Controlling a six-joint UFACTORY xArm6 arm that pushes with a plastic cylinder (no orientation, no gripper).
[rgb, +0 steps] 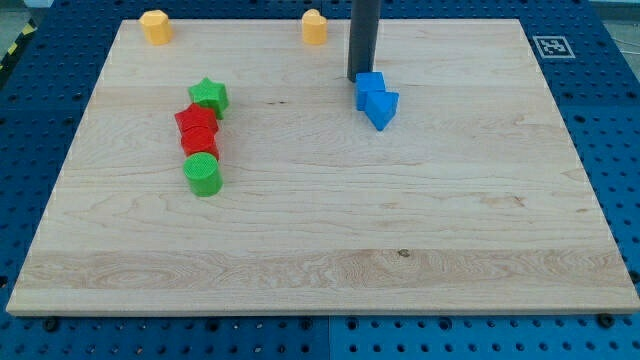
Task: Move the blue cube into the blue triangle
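Note:
The blue cube (368,88) sits on the wooden board (320,230) right of centre near the view's top. The blue triangle (382,107) lies just below and right of it, touching it. My tip (358,78) is at the cube's upper left edge, touching or nearly touching it. The dark rod rises straight up out of the view's top.
A green star (209,96), a red star (196,121), a red block (200,141) and a green cylinder (202,174) form a column at the view's left. A yellow hexagon (155,26) and a yellow block (314,27) sit along the top edge.

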